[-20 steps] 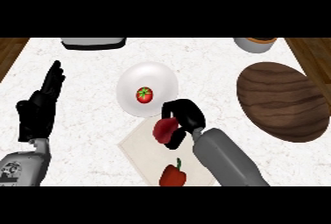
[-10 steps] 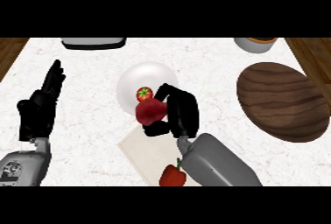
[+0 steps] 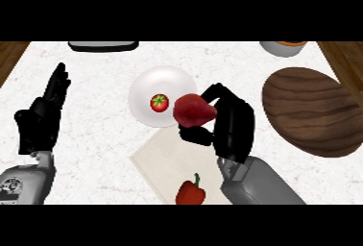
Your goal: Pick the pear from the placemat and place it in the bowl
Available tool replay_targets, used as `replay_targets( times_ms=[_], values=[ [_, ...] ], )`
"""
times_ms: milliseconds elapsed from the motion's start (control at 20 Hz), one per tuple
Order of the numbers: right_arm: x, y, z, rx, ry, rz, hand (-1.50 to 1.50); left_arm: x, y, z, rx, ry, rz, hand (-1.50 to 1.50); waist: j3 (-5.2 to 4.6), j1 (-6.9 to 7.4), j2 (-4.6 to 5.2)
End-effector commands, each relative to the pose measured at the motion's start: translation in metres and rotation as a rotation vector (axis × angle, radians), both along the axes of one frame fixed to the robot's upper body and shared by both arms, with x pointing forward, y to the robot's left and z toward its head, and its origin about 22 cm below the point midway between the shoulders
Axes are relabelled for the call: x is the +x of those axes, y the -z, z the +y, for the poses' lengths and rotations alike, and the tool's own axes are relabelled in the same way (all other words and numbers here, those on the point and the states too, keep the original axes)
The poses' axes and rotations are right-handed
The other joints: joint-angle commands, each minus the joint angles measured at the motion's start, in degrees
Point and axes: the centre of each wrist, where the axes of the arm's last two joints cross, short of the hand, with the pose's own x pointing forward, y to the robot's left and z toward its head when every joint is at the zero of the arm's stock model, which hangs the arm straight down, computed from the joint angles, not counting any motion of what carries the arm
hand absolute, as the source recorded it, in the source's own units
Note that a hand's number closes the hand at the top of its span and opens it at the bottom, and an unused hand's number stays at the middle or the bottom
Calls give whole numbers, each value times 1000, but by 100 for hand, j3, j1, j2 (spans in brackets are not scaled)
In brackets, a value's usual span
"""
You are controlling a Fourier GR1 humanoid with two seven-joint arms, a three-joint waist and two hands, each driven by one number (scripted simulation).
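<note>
Two hands show over the pale, speckled counter point(image 3: 92, 158). Nearest the lower edge, a red pepper point(image 3: 190, 192) with a green stem lies on the beige placemat point(image 3: 166, 158), just left of the grey right forearm. Above it, the right hand point(image 3: 230, 122) has its fingers and thumb curled round a dark red pear point(image 3: 193, 110), which is lifted off the placemat and sits at the right rim of the white bowl point(image 3: 152, 86), overlapping that rim from this angle; whether it touches the bowl cannot be told. Inside the bowl lies a small red tomato point(image 3: 159, 102) with a green top, just left of the pear. At the view's left, well apart from the bowl, the left hand point(image 3: 42, 117) rests open with its fingers straight and pointing up, holding nothing. To the right of the right hand lies a dark wooden board point(image 3: 312, 110), oval in shape and reaching toward the counter's right side. Farthest away, along the top edge, a dark flat thing point(image 3: 103, 46) shows partly at left, and a grey pot point(image 3: 284, 48) with something orange-brown in it shows partly at right.
</note>
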Motion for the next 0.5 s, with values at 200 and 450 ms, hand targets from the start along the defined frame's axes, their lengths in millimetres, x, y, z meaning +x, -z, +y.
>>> replay_targets(
  times_ms=[200, 450],
  values=[
    [21, -9, -97, 32, 202, -106, 150, 0, 2, 1, -10, 8, 2, 0, 5, 91, 54],
    [41, 2, -158, -5, 287, -152, 150, -7, 8, 6, -7, 27, 6, 0, 6, 144, 64]
  ],
)
